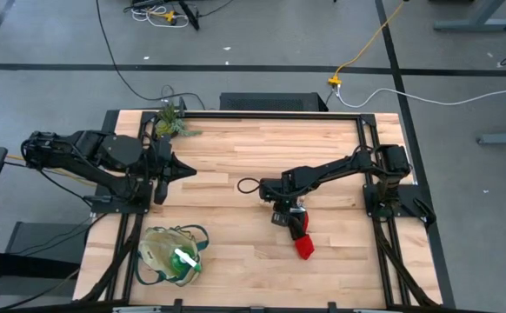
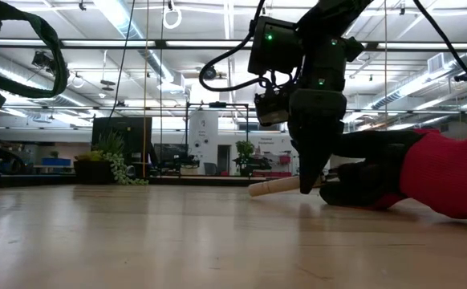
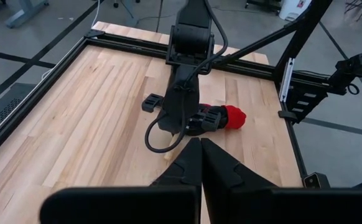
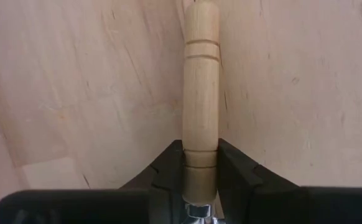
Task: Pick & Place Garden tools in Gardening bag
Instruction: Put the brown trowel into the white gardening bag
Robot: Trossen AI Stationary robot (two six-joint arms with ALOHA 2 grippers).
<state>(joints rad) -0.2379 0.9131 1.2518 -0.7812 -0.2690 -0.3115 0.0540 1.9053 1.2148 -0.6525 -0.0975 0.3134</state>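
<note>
While the surface [image 1: 236,174] is a light wooden butcher-block top inside a black metal frame, the floor around it is grey, with dark tape lines and loose cables, one yellow and one white. From the low view the room behind is a large hall with long ceiling lights, some plants and equipment far away.

As landmark I take the gardening bag [image 1: 171,256], a floppy beige bag with green trim at the near left part of the surface, with a translucent green item with a white part [image 1: 185,260] lying in it. A small potted plant [image 1: 171,122] stands at the far edge, well beyond the bag.

To the right of the bag, well apart from it, lies the black-and-red glove bundle [image 1: 302,236], with its red end pointing to the near edge. Just beside its far end, on the side toward the bag, the right pincer [image 4: 199,167] is low at the surface and is closed narrowly on a wooden-handled tool [image 4: 201,93]. The handle lies flat on the wood, its long axis straight out from between the fingers, rounded end pointing away from the wrist; two grooves ring it near that end.

The left pincer [image 3: 201,163] waits beyond the bag, above the left side, its fingers pressed together.
</note>
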